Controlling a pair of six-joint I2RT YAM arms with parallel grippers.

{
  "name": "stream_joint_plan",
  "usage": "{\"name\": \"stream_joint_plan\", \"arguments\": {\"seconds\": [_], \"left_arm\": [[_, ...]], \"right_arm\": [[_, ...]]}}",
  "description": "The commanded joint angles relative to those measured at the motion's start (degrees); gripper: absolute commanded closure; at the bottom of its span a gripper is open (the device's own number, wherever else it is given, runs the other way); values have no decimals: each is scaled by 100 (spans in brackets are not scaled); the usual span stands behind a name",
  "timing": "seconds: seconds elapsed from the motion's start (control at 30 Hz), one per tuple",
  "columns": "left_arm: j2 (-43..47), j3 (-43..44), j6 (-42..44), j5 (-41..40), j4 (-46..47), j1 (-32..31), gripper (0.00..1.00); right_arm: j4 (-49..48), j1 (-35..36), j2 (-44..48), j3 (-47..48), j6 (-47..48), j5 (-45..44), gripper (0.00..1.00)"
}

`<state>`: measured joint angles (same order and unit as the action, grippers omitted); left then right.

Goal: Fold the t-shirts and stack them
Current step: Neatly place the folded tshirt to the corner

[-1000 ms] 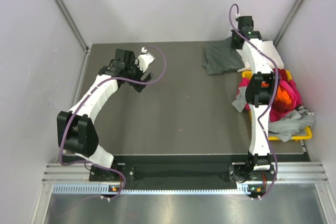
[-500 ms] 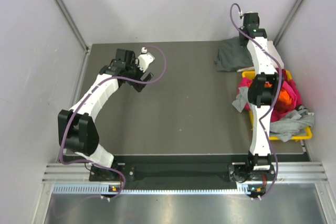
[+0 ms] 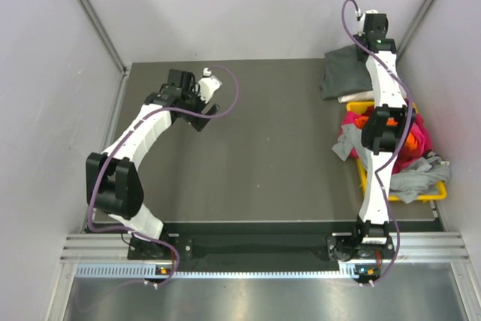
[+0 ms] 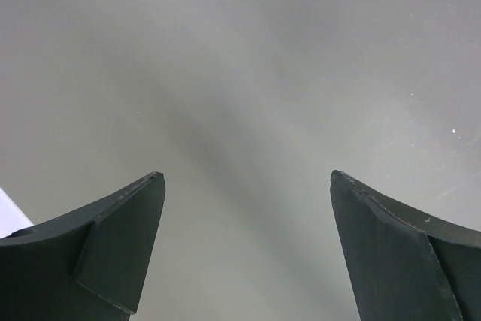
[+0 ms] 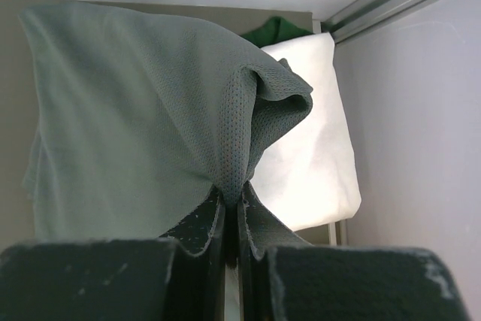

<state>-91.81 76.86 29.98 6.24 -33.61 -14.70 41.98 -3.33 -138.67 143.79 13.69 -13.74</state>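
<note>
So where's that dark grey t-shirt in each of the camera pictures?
Top external: the dark grey t-shirt is at the table's far right corner, beyond the yellow bin.
Left wrist: not in it.
Right wrist: it fills the left and centre, pinched by the right gripper.
Shared landmark: the right gripper holding it, at that arm's far tip.

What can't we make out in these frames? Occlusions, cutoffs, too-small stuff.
Right wrist: white t-shirt, left part covered by the dark grey t-shirt pinched in the right claw.
Right wrist: green cloth, only a sliver behind the grey fold; unidentifiable.
Top external: t-shirts in the yellow bin, count unclear; the right arm crosses them.
</note>
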Motion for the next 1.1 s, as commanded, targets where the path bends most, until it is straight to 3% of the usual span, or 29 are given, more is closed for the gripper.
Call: {"name": "stream_joint_plan", "arguments": {"seconds": [0.0,0.57,0.83,0.87,0.9,0.93,1.0,1.07], "left_arm": [[-47,259,-27,-70,56,11,5],[-302,453,-150,-404,-129,11,5],[-837,882,-343,-273,-313,-7,5],[-873,927,-387,-255,-339,-7,5],[-917,979,-413,-229,-340,-15,5],[-987,997,-414,-194,-348,-15,5],[-1040,1015,-431,-185,-357,-42,5],[-1111,1015,-431,-185,-366,-77,5]], "right_arm": [[-207,-211,605,396,142,99,100],[-1252,-677,-28,221,968,547,100],[-2051,-844,-450,150,1223,110,99],[-2157,-862,-476,54,1258,21,92],[-2272,-871,-494,10,1302,-67,60],[-2360,-879,-555,9,1381,-285,44],[-2571,-880,-591,35,1434,-576,19],[-2712,-871,-495,18,1382,-946,8]]}}
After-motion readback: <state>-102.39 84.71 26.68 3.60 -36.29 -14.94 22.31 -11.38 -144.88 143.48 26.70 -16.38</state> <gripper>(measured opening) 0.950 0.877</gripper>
